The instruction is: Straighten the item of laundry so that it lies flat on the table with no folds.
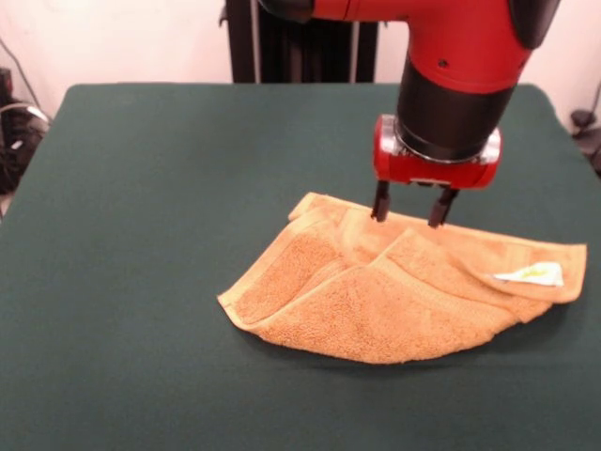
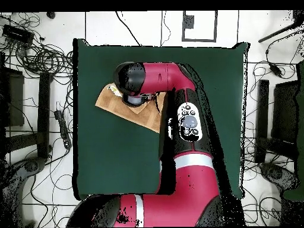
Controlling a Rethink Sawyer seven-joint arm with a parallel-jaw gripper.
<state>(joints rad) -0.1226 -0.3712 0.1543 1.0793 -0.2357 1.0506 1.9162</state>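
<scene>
The hand [image 1: 409, 206] hangs with its fingers apart, tips above the middle of the towel [image 1: 394, 291]. The towel lies folded and rumpled on the table [image 1: 141, 188], white label [image 1: 531, 274] showing at one end.

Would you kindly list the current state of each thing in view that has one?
towel: folded over itself, not flat, label side up at one end
gripper: open, fingertips above the towel's middle
table: covered in green cloth, towel lying on it
</scene>
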